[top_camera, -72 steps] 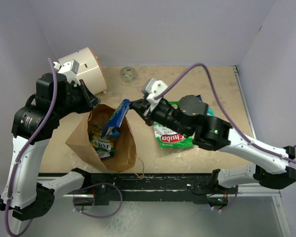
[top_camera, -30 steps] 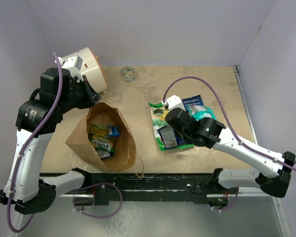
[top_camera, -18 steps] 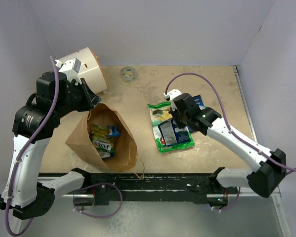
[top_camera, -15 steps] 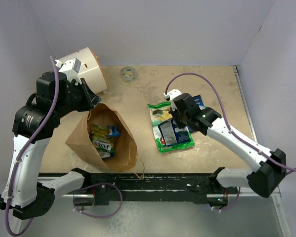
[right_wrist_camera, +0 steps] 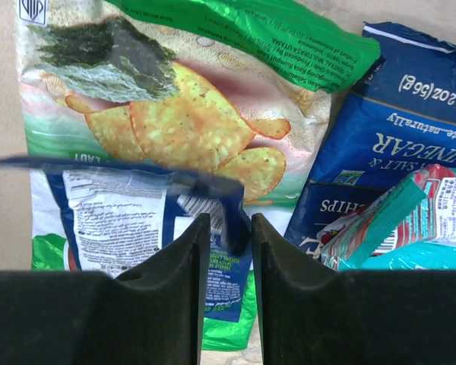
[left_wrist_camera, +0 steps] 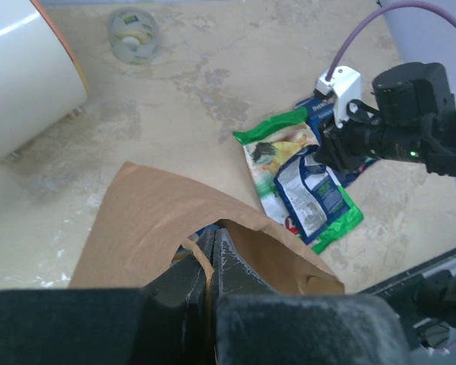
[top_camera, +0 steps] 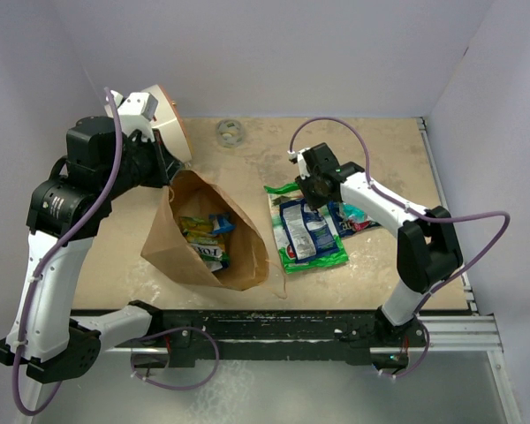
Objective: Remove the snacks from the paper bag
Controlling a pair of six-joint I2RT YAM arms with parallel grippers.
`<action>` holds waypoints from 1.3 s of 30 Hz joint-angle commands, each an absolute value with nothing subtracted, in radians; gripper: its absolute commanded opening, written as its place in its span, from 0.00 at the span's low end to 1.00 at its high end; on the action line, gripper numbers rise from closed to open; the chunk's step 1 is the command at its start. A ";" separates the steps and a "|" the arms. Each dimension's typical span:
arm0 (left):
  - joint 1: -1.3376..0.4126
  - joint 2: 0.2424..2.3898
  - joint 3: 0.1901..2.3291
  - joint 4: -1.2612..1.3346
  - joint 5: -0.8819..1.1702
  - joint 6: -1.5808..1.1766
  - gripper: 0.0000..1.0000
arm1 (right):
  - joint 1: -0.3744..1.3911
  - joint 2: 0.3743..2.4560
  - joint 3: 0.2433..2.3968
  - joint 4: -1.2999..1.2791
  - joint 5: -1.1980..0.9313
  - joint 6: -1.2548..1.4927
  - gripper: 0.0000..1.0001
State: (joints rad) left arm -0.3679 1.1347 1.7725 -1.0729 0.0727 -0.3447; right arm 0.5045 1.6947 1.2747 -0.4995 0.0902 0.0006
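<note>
The brown paper bag (top_camera: 247,256) lies tilted on the table with its mouth up. My left gripper (top_camera: 170,179) is shut on its far rim and twine handle (left_wrist_camera: 200,262). Inside the bag I see a green-and-yellow snack packet (top_camera: 203,235) and a bit of a blue one (top_camera: 223,223). To the right lies a pile of snacks: a green packet (right_wrist_camera: 190,114), a blue packet (right_wrist_camera: 129,217) on top of it, another blue one (right_wrist_camera: 410,129) and a teal-and-red one (right_wrist_camera: 410,224). My right gripper (right_wrist_camera: 229,228) hangs just over the pile, jaws parted, the top blue packet's corner loose between them.
A white cylinder with an orange rim (top_camera: 163,115) lies at the back left, close behind my left wrist. A small grey ring (top_camera: 229,132) sits near the back wall. Walls close in the left, back and right sides. The arm bases line the near edge.
My right gripper carried the blue packet from the bag to the pile, set it on the green packet and parted its jaws. My left gripper shifted the bag slightly right.
</note>
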 commanded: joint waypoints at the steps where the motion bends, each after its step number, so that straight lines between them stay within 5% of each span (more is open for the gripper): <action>1: -0.369 1.103 1.818 -0.940 -0.053 -0.267 0.00 | 0.502 1.672 1.359 -0.553 0.125 -0.024 0.39; 6: -0.369 1.092 1.819 -0.911 -0.193 -0.189 0.00 | 0.502 1.632 1.382 -0.572 0.146 -0.036 0.59; 13: -0.370 1.082 1.783 -0.803 -0.285 -0.035 0.00 | 0.502 1.626 1.478 -0.576 0.079 -0.011 0.66; 20: -0.368 1.132 1.697 -0.740 0.159 0.005 0.00 | 0.502 1.622 1.506 -0.526 -0.034 0.058 0.70; 29: -0.369 1.041 1.323 -0.593 0.574 -0.207 0.00 | 0.507 1.488 1.334 -0.386 -0.183 0.033 0.70; 39: -0.369 0.991 1.213 -0.621 0.679 -0.324 0.00 | 0.713 1.402 1.089 -0.072 -0.358 0.131 0.70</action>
State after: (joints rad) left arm -0.3679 1.0496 1.2152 -0.6754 0.6010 -0.2710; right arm 0.6418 1.4033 1.1641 -0.2844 -0.2722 0.0441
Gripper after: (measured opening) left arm 0.004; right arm 0.703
